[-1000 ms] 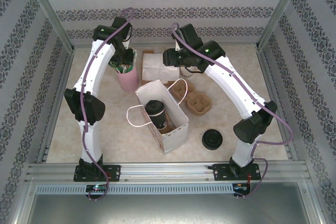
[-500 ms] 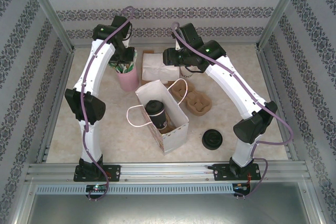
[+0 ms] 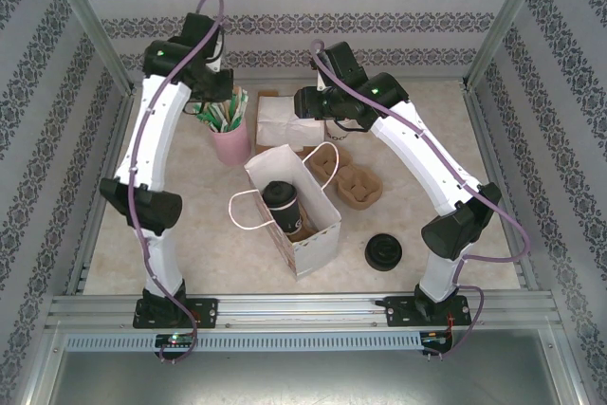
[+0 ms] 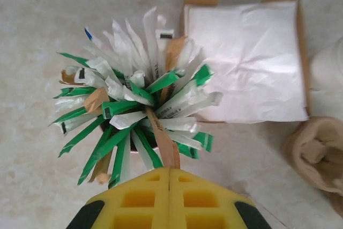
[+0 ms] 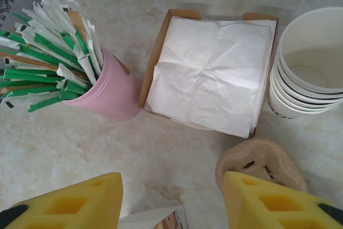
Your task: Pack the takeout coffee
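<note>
1. Where the white paper bag point(image 3: 321, 232) stands open on the worktop point(image 3: 209, 234) between the arms, the takeout coffee point(image 3: 279, 198) sits inside it, black lid up.
2. Left gripper point(image 4: 169, 171) is clenched above the pink cup point(image 3: 230, 144) of packets point(image 4: 134, 105), with a brown stick point(image 4: 163, 140) pinched in the seam between its fingers.
3. Right gripper point(image 5: 171, 186) hangs released, holding nothing, near the napkin box point(image 5: 211, 73) and stacked cups point(image 5: 308, 73).
4. Loose black lids point(image 3: 383, 251) lie on the worktop to the right of the bag.
</note>
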